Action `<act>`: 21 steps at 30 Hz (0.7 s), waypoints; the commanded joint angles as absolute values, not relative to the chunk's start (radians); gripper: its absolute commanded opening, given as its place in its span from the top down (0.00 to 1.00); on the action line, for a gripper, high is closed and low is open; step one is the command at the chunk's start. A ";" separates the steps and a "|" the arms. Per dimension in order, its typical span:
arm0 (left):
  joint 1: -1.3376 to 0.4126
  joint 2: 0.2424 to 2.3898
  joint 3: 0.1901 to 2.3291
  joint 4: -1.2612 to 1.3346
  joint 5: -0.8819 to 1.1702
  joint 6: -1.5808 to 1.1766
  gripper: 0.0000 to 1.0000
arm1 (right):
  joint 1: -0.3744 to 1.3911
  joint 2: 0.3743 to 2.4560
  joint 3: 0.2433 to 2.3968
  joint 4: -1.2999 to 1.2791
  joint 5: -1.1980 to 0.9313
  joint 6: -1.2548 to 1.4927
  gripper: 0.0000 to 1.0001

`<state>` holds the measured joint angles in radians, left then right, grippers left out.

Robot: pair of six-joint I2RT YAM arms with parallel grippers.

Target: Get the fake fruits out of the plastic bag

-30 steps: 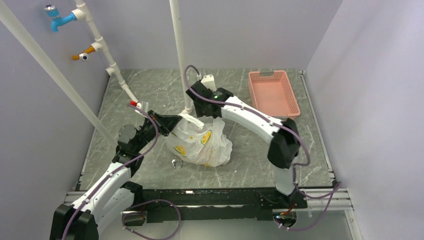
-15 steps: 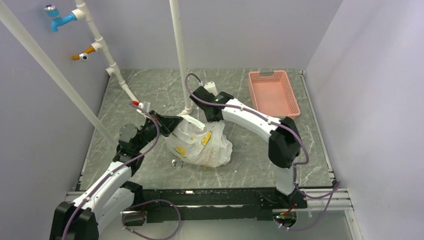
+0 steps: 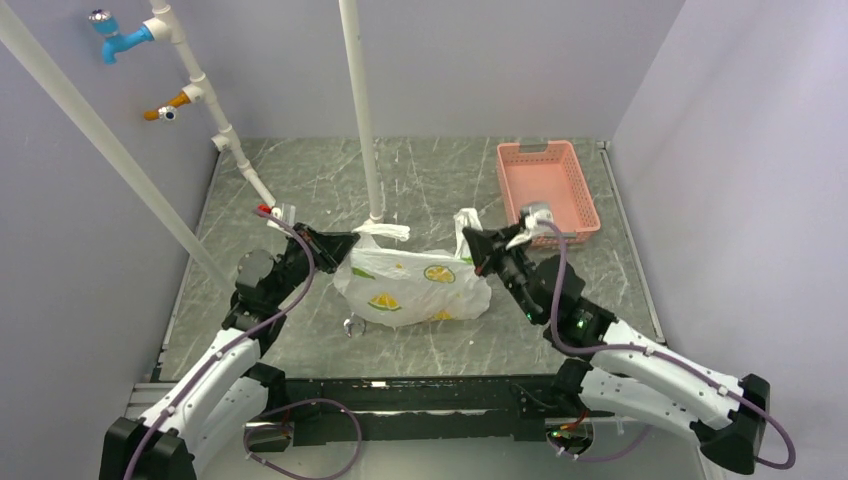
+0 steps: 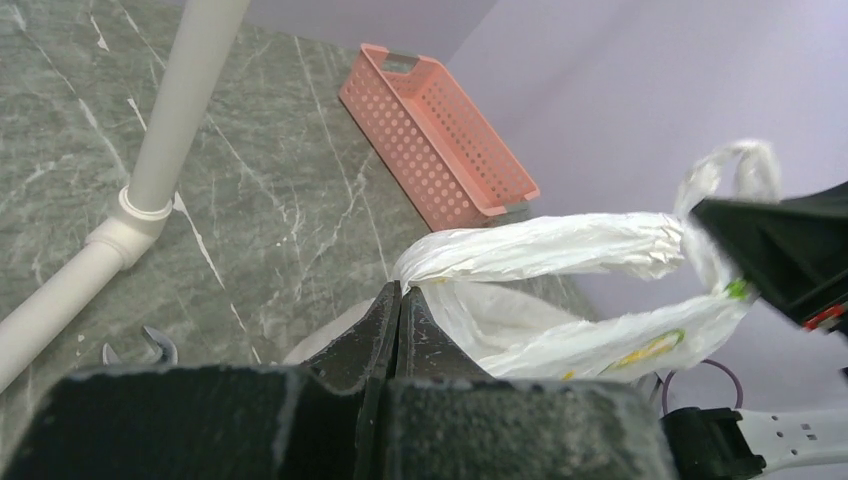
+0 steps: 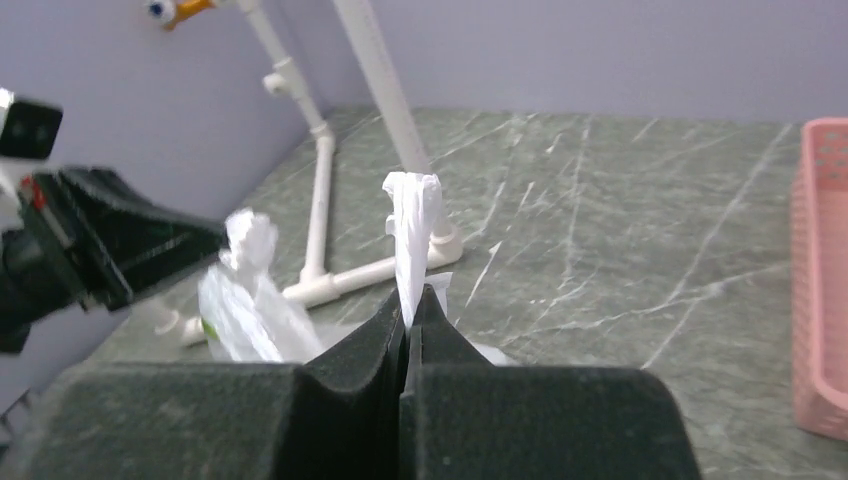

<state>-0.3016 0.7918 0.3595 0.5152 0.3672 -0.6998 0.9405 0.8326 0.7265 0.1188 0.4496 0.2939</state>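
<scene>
The plastic bag (image 3: 412,285), white with lemon prints, hangs stretched between my two grippers just above the table. On its left side, my left gripper (image 3: 352,243) is shut on one handle loop; the left wrist view shows the jaws (image 4: 400,292) pinched on the twisted white handle (image 4: 550,245). My right gripper (image 3: 473,244) is shut on the other handle (image 5: 412,225), which stands up out of the closed jaws (image 5: 410,302). The bag's mouth is pulled long and narrow. The fake fruits are hidden inside the bag.
A pink slotted basket (image 3: 548,185) stands at the back right. Just behind the bag, a white pipe post (image 3: 362,110) rises from the table. More white pipes with a blue tap (image 3: 120,40) run along the left wall. A small metal piece (image 3: 350,326) lies near the bag's front left.
The right arm swung from behind the bag to its right side, shut on the right handle and drew it rightward, stretching the bag wide. The left gripper kept its hold.
</scene>
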 commanded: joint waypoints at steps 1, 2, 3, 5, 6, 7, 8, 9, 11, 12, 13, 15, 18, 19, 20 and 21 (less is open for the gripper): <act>-0.291 0.746 0.413 0.414 0.357 -0.668 0.97 | 0.942 0.780 0.514 0.509 0.302 0.228 1.00; -0.291 0.740 0.434 0.371 0.377 -0.657 0.91 | 0.941 0.781 0.501 0.511 0.280 0.227 1.00; -0.291 0.736 0.452 0.322 0.404 -0.647 0.86 | 0.942 0.786 0.488 0.522 0.262 0.235 1.00; -0.290 0.723 0.492 0.203 0.444 -0.626 0.69 | 0.943 0.799 0.466 0.555 0.254 0.248 1.00; -0.290 0.717 0.517 0.138 0.465 -0.608 0.61 | 0.942 0.806 0.460 0.566 0.253 0.249 1.00; -0.290 0.711 0.547 0.069 0.487 -0.583 0.52 | 0.942 0.812 0.459 0.574 0.253 0.248 1.00; -0.289 0.708 0.584 -0.008 0.512 -0.543 0.46 | 0.942 0.817 0.459 0.580 0.246 0.243 1.00; -0.290 0.704 0.628 -0.088 0.534 -0.495 0.43 | 0.942 0.824 0.459 0.583 0.241 0.241 1.00; -0.290 0.694 0.714 -0.245 0.568 -0.386 0.34 | 0.942 0.848 0.469 0.582 0.217 0.235 1.00; -0.291 0.693 0.758 -0.306 0.571 -0.335 0.29 | 0.942 0.861 0.483 0.570 0.198 0.228 1.00; -0.294 0.699 0.819 -0.385 0.566 -0.270 0.26 | 0.942 0.874 0.498 0.551 0.188 0.223 1.00; -0.322 0.725 0.934 -0.510 0.538 -0.135 0.22 | 0.942 0.886 0.516 0.532 0.170 0.225 1.00; -0.458 0.763 1.043 -0.594 0.370 0.085 0.01 | 0.940 0.883 0.511 0.544 0.153 0.225 1.00; -0.520 0.776 1.060 -0.603 0.320 0.162 0.01 | 0.940 0.880 0.511 0.541 0.146 0.224 1.00; -0.583 0.791 1.068 -0.605 0.301 0.241 0.01 | 0.940 0.880 0.513 0.536 0.141 0.223 1.00; -0.629 0.811 1.074 -0.621 0.317 0.325 0.01 | 0.940 0.878 0.515 0.530 0.140 0.225 1.00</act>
<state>-0.4618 0.7574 1.0218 -0.4580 0.4183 -0.0784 0.9413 0.8906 0.4717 0.4881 0.1837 0.2371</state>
